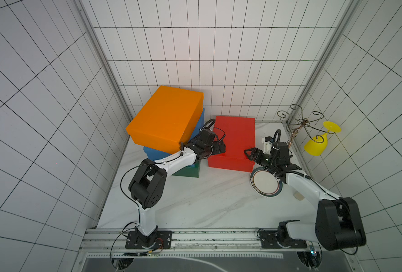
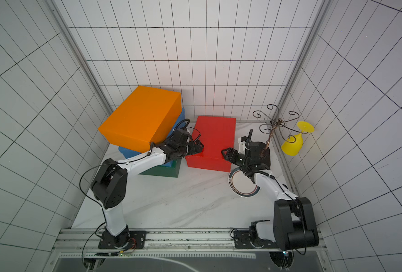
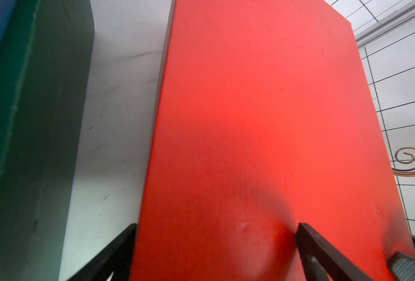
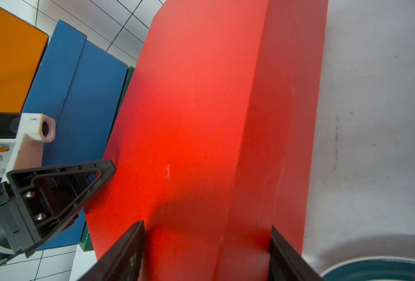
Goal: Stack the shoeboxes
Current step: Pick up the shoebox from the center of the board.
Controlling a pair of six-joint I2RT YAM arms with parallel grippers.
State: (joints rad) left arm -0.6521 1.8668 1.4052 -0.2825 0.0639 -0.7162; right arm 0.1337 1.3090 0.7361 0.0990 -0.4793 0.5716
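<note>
The red shoebox (image 1: 235, 136) lies flat on the table, apart from the other shoeboxes. Left of it the orange shoebox (image 1: 164, 115) sits askew on the blue one (image 1: 154, 154), which rests on the dark green one (image 1: 188, 172). My left gripper (image 1: 219, 150) is open at the red box's (image 3: 262, 109) front left corner, one finger beside the wall and one over the lid. My right gripper (image 1: 249, 154) straddles the front right corner (image 4: 226, 170), jaws apart, one finger over the lid and one against the side wall. Contact there is unclear.
A round white plate (image 1: 263, 183) with a dark rim lies just in front of the red box, partly under my right wrist. A wire rack (image 1: 301, 122) holding a yellow glass (image 1: 318, 143) stands in the back right corner. Tiled walls enclose three sides.
</note>
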